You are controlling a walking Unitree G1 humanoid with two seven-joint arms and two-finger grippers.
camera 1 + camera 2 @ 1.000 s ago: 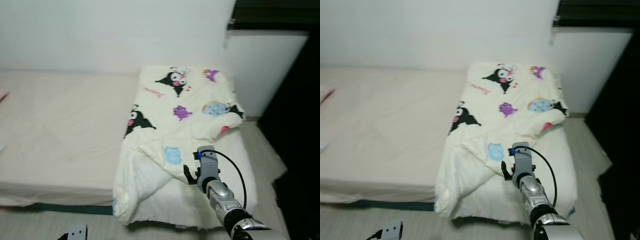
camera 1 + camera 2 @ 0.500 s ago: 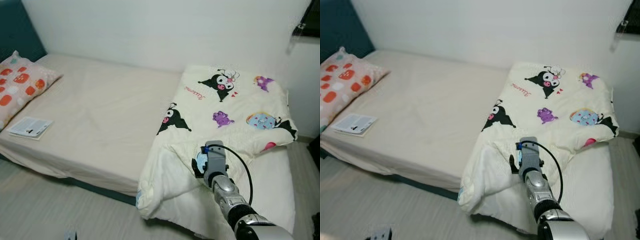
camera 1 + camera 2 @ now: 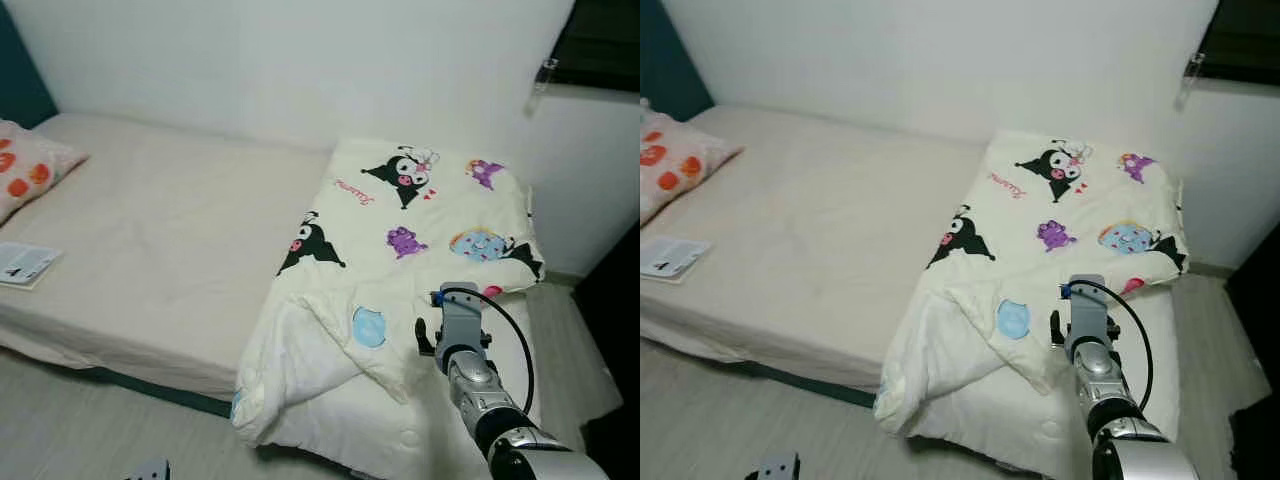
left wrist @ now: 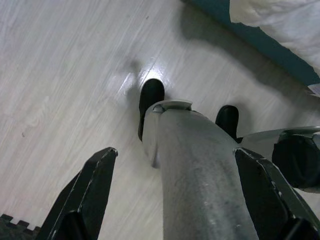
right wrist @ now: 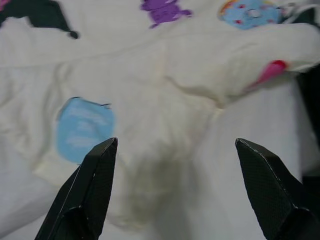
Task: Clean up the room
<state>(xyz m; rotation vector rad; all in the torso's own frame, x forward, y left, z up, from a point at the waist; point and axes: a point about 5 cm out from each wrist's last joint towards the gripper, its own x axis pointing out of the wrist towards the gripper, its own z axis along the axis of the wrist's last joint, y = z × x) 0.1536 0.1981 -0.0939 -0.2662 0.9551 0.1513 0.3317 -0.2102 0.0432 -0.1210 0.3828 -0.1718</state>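
A cream blanket (image 3: 400, 240) printed with cartoon figures lies rumpled over the right end of the bed, its near edge folded back and hanging over the side. My right gripper (image 5: 176, 144) hovers open just above that near fold, beside a blue print (image 5: 84, 129), with nothing between its fingers. From the head, the right wrist (image 3: 460, 318) shows over the blanket's front part. My left gripper (image 4: 175, 150) hangs idle and open beside my leg, above the wooden floor.
The bare mattress (image 3: 150, 250) stretches to the left, with a patterned pillow (image 3: 25, 170) and a small booklet (image 3: 20, 263) at its far end. A white wall runs behind the bed. A dark opening (image 3: 612, 300) stands at the right. Pale wooden floor (image 3: 90, 430) lies before the bed.
The camera swung left, bringing the pillow and booklet into view, then partly back to the right. My right gripper stays over the blanket's near fold.
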